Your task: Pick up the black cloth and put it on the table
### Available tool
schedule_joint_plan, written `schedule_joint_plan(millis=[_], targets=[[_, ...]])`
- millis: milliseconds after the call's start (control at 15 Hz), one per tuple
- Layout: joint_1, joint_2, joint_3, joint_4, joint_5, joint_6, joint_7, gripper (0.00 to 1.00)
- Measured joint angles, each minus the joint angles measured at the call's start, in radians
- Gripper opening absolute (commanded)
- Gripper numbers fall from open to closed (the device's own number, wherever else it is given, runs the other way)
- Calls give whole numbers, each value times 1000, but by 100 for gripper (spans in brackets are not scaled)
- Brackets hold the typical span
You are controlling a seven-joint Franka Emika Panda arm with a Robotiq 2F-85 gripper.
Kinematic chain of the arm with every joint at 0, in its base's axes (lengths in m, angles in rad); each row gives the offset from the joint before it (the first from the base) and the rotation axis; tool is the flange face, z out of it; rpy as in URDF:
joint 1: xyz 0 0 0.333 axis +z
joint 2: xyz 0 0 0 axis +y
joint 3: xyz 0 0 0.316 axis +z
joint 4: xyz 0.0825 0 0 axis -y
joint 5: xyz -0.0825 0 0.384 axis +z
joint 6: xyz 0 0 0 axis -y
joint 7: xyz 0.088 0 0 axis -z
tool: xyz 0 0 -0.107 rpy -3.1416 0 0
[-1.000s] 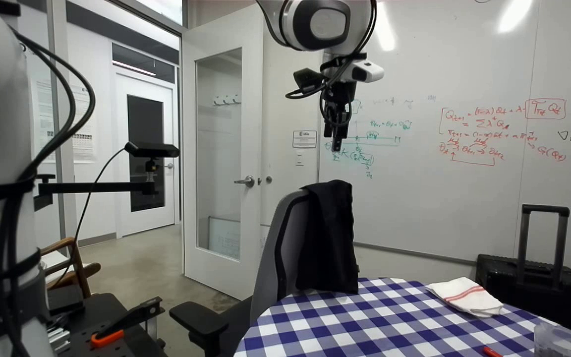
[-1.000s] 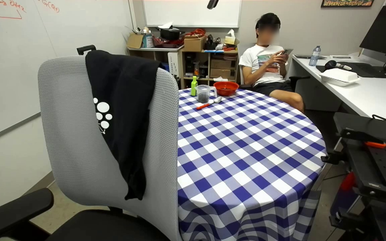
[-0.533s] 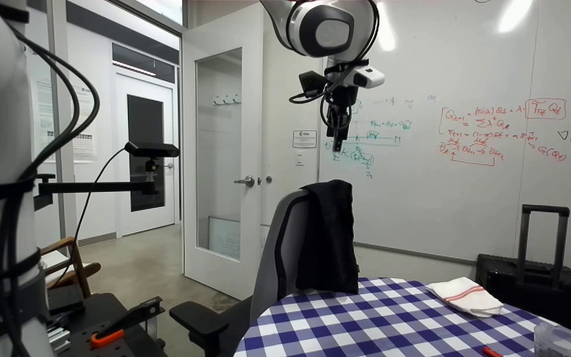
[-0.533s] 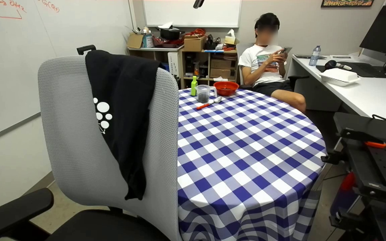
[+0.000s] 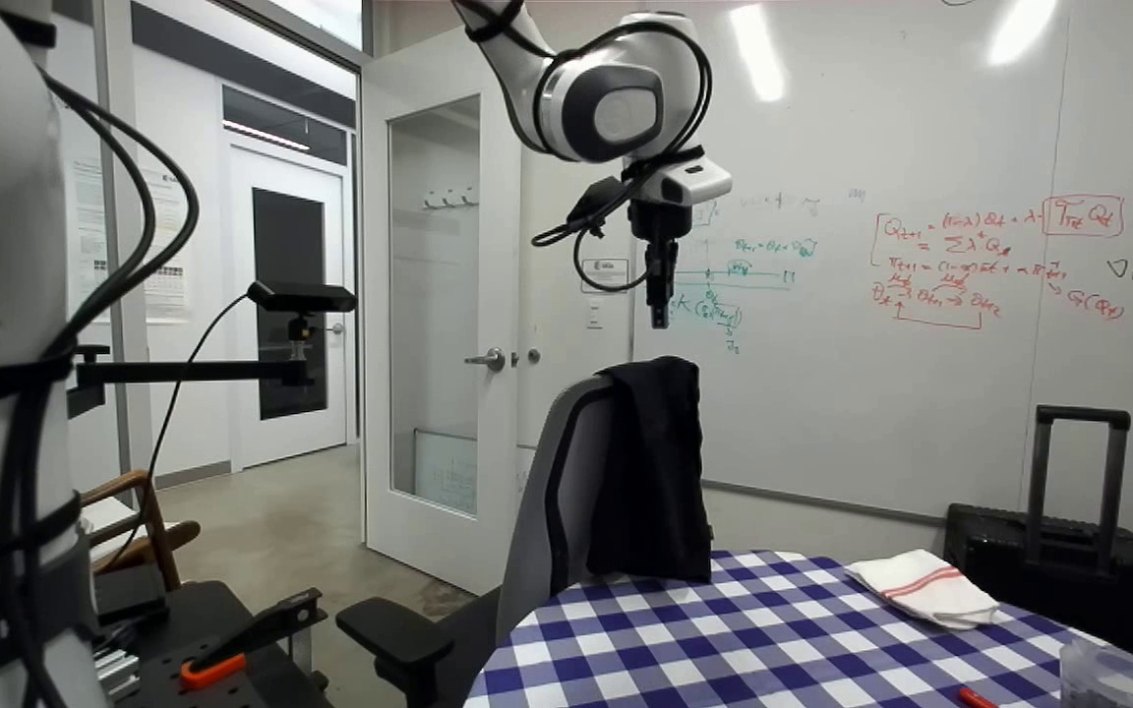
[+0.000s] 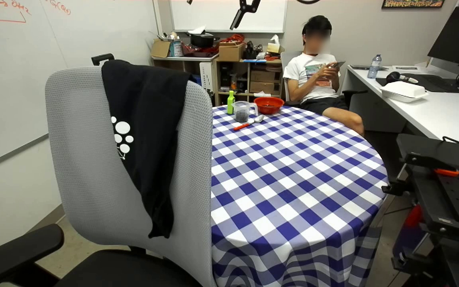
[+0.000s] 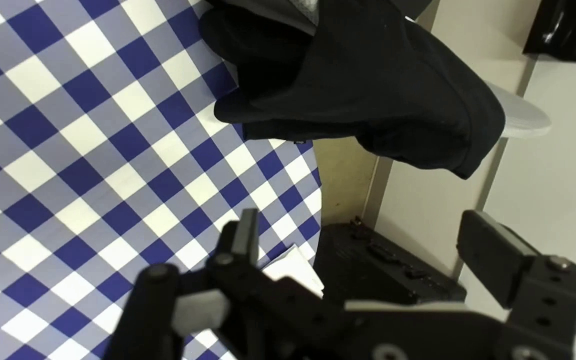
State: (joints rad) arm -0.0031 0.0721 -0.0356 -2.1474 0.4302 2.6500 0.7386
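The black cloth (image 5: 655, 472) hangs over the top of the grey office chair's back at the table's edge. In an exterior view it shows a white print and narrows toward its lower end (image 6: 146, 119). It fills the upper middle of the wrist view (image 7: 368, 85). The table (image 5: 685, 649) has a blue-and-white checkered cloth and also shows in an exterior view (image 6: 293, 167) and in the wrist view (image 7: 118, 150). My gripper (image 5: 660, 320) points down above the cloth, with a gap between them. Its fingers are spread wide and empty in the wrist view (image 7: 358, 225).
The grey office chair (image 6: 82, 159) stands against the table. A folded white towel (image 5: 925, 587), a measuring cup (image 6: 242, 113), a green bottle (image 6: 230, 103), a red-handled spoon (image 6: 247, 124) and a red bowl (image 6: 268, 105) are on the table. A black suitcase (image 5: 1058, 570) stands behind. A person (image 6: 313, 75) sits beyond.
My gripper has come down toward the chair top, shifted slightly left in an exterior view, and appears turned. More of it shows at the top of an exterior view. The cloth has not moved.
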Motion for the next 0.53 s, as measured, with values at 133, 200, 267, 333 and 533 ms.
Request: schedule_joint_plan(millis=[133, 200, 267, 333, 533], targets=[[17, 18, 3, -26, -58, 84, 149, 100], [21, 32, 2, -35, -95, 121, 227, 100], [31, 44, -11, -41, -134, 149, 298, 100], [50, 59, -39, -45, -178, 170, 371, 100], [148, 111, -178, -43, -307, 193, 590, 100]])
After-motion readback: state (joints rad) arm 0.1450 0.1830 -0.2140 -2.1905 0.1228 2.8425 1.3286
